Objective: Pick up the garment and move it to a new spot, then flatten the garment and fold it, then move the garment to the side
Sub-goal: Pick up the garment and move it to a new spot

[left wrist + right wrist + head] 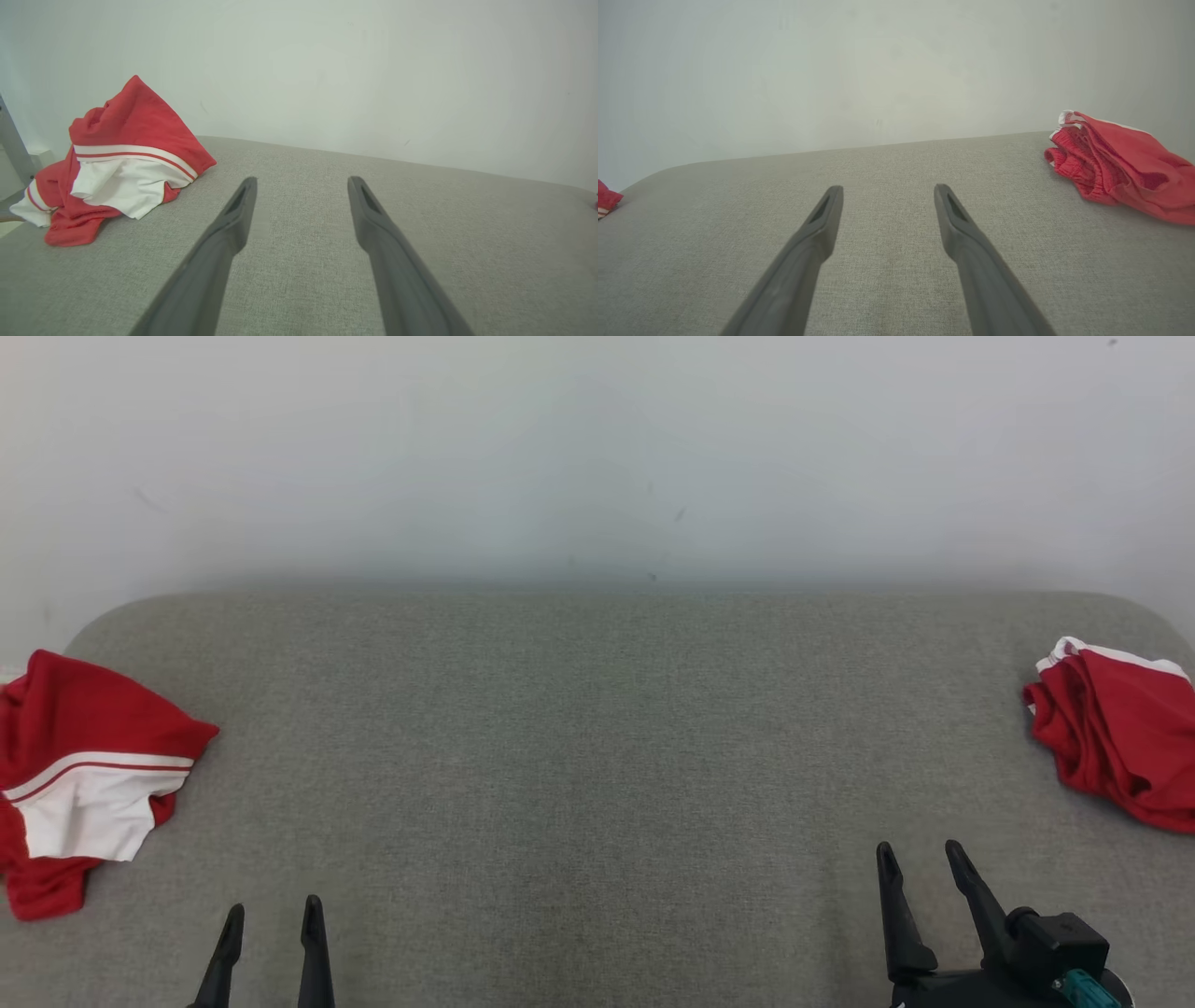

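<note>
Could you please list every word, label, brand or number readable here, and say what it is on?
There are none to read. The red and white garment on the left shows only plain stripes; the red garment on the right, the grey surface, the wall, the left gripper and the right gripper bear no lettering.

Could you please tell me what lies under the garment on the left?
The left garment rests on the grey fabric surface. Whatever lies beneath its crumpled folds is covered.
</note>
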Motion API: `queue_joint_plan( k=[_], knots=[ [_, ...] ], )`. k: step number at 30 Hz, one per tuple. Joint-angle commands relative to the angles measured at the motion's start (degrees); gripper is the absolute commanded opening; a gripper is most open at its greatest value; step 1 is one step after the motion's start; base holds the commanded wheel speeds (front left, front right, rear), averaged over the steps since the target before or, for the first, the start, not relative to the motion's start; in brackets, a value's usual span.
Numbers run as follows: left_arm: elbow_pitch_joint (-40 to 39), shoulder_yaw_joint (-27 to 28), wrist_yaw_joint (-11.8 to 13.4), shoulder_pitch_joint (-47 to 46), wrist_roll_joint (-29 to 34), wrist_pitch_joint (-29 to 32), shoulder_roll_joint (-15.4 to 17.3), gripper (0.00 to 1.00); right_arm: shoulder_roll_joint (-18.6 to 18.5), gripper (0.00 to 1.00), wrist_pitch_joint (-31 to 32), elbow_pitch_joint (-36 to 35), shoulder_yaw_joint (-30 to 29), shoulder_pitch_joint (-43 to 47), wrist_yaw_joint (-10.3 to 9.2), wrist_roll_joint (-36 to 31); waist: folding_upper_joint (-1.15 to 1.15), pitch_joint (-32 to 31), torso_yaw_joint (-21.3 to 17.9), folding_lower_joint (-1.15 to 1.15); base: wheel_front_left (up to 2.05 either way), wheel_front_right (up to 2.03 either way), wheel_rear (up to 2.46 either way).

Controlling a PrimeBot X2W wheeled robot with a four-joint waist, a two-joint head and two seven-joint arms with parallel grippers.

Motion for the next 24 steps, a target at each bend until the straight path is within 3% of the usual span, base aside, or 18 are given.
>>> queue_joint_plan(
  k=[1, 8, 20, 24],
  knots=[
    [-0.1, 0.0, 0.3, 0.1, 0.5, -0.2, 0.0, 1.00, 0.0, 1.00, -0.2, -0.2, 0.2, 0.9, -0.14, 0.3, 0.00, -0.2, 1.2, 0.00, 0.00, 0.00, 0.00],
    [-0.4, 1.0, 0.5, 1.4, 1.2, -0.2, 0.0, 1.00, 0.0, 1.00, -0.7, 1.3, 2.6, 0.4, -0.14, 2.4, 0.00, -1.1, 8.8, 0.00, 0.00, 0.00, 0.00],
    [-0.3, 3.8, 0.1, 3.2, 2.2, -0.2, 0.6, 1.00, 0.0, 1.00, -2.1, 3.4, 5.4, 0.8, -0.14, 4.2, 0.00, -1.8, 25.3, 0.00, 0.00, 0.00, 0.00],
    [-1.9, 6.7, 0.5, 3.9, 1.4, -0.2, 0.6, 1.00, 0.0, 1.00, -1.4, 3.6, 8.2, -1.8, -0.14, 4.2, 0.00, -0.1, 27.5, 0.00, 0.00, 0.00, 0.00]
  ],
)
